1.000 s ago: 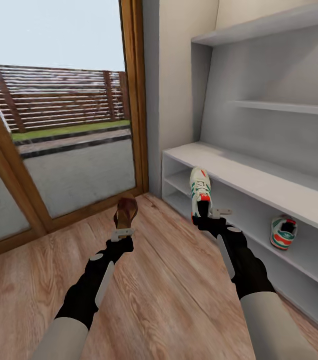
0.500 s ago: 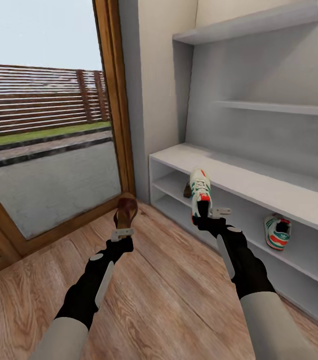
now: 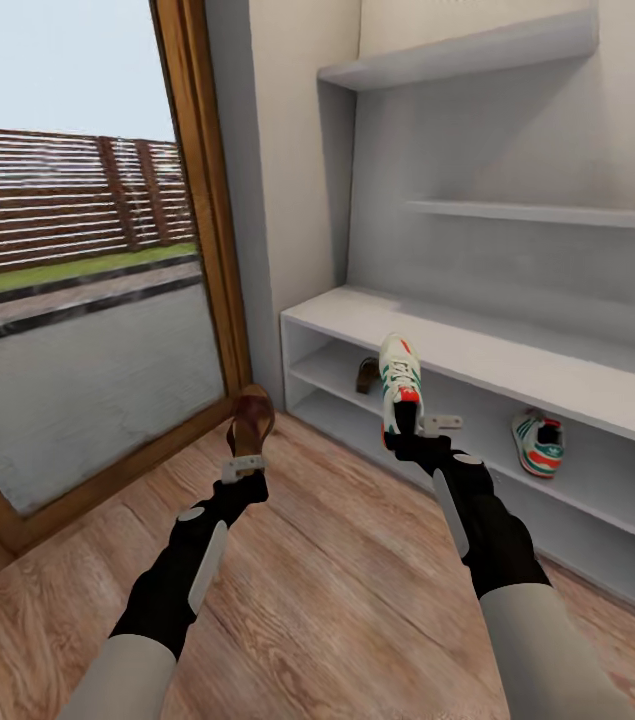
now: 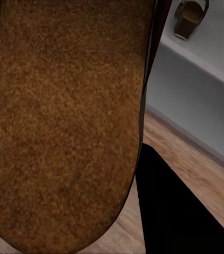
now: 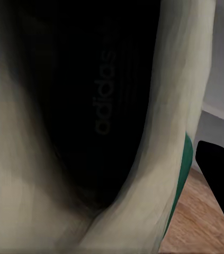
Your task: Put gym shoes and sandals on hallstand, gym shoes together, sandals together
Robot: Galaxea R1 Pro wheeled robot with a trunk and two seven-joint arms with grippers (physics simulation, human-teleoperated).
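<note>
Head view: wood-plank corridor floor (image 3: 337, 590) — pale hallstand (image 3: 517, 370) beside glass door (image 3: 77, 300).

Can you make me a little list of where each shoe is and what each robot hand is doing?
left gripper: shut on held sandal, toe up, off the floor
right gripper: shut on held gym shoe, toe up, off the floor
other sandal: on the upper open shelf of the hallstand, near its left end
other gym shoe: on the same shelf, further right
corridor floor: wood planks under both arms
shoes still to place: two
</note>
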